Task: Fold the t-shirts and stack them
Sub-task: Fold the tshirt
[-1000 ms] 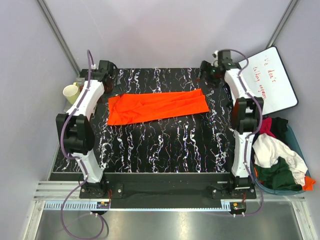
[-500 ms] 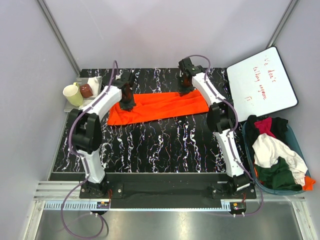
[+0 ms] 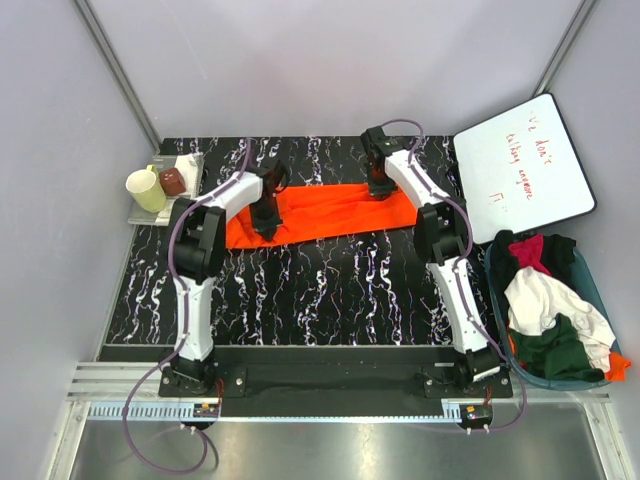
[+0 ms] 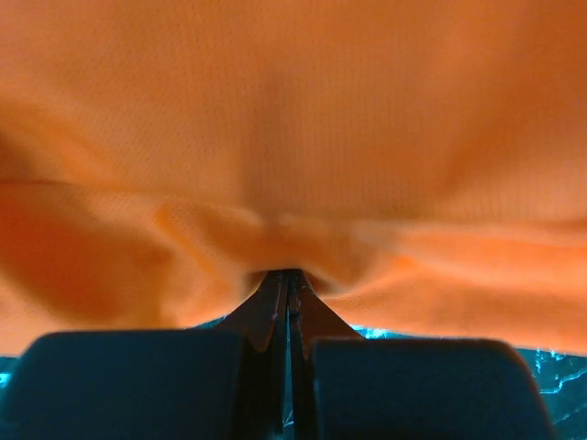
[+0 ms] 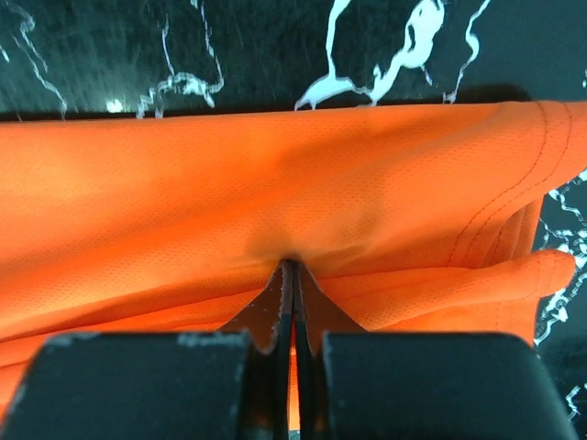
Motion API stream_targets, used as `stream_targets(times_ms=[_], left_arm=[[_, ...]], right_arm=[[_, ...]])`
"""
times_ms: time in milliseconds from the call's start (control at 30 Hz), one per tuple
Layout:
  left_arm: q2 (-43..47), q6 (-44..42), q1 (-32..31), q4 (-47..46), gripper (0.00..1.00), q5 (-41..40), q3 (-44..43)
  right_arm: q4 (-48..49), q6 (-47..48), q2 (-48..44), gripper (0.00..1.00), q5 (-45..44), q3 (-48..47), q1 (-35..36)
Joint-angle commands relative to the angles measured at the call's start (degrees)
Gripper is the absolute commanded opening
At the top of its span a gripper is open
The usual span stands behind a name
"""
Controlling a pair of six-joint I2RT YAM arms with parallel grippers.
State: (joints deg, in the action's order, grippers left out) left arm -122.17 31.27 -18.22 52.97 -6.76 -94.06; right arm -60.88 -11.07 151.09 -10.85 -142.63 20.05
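While the table point(image 3: 330, 300) carries 1 orange shirt point(image 3: 335, 212), laid as a long folded strip across its far half, the other shirts point(image 3: 545, 305) (white, green, red, black) sit heaped in a bin point(image 3: 600, 300) off the right edge, just below the whiteboard point(image 3: 525, 160). Both arms are down on the strip: left gripper point(image 4: 289, 275) is pinched tight on fabric toward the left end and right gripper point(image 5: 292, 266) is pinched tight toward the right end, with cloth bunched at both tips. 2 cups stand off the far-left corner.
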Motion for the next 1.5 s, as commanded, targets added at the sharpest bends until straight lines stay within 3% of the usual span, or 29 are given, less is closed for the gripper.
stream_targets(times_ms=[0,267,467,567,700,767,867,933,1067,1233,1333,1467], left_arm=[[-4.4,0.6,0.3,4.0,0.00,-0.5,-8.1],[-12.6,0.5,1.7,7.9,0.00,-1.4,-19.2],[-20.3,-1.7,2.0,10.4,0.00,-0.1,-33.9],[-25.3,-3.1,2.5,11.2,0.00,3.4,-44.0],[-26.4,-4.6,3.5,10.3,0.00,9.0,-44.6],[-20.9,-5.9,3.5,7.6,0.00,10.0,-40.5],[-8.8,-8.1,3.1,-0.1,0.00,11.4,-22.6],[-1.5,-9.0,2.9,-2.4,0.00,11.7,-17.6],[7.4,-8.0,2.4,-3.5,0.00,14.2,-7.7],[12.7,-6.1,-3.8,-4.5,0.00,13.4,-3.4],[12.9,-4.6,-8.2,-4.5,0.00,14.5,-2.3],[11.3,-2.9,-14.0,-4.8,0.00,14.6,-1.0]], right_arm=[[-3.3,2.3,-3.3,0.00,-0.9,8.4,1.8],[-4.7,0.1,-17.2,0.00,6.4,30.5,6.4],[-5.8,-3.1,-28.5,0.00,15.6,44.3,12.9],[-7.1,-3.9,-32.2,0.00,20.9,46.8,17.5],[-7.2,-4.0,-36.6,0.00,23.3,46.1,19.2],[-7.4,-3.4,-36.8,0.00,20.6,43.1,19.1],[-7.0,-0.7,-34.8,0.00,12.9,36.0,18.8],[-6.8,1.1,-31.0,0.00,9.1,28.6,17.5],[-5.9,2.8,-20.8,0.00,10.0,12.7,13.8],[-5.7,-0.7,-3.5,0.00,18.3,-10.6,9.5],[-2.9,-1.5,2.1,0.00,19.8,-15.9,9.6],[2.4,-2.1,4.6,0.00,21.7,-14.7,9.7]])
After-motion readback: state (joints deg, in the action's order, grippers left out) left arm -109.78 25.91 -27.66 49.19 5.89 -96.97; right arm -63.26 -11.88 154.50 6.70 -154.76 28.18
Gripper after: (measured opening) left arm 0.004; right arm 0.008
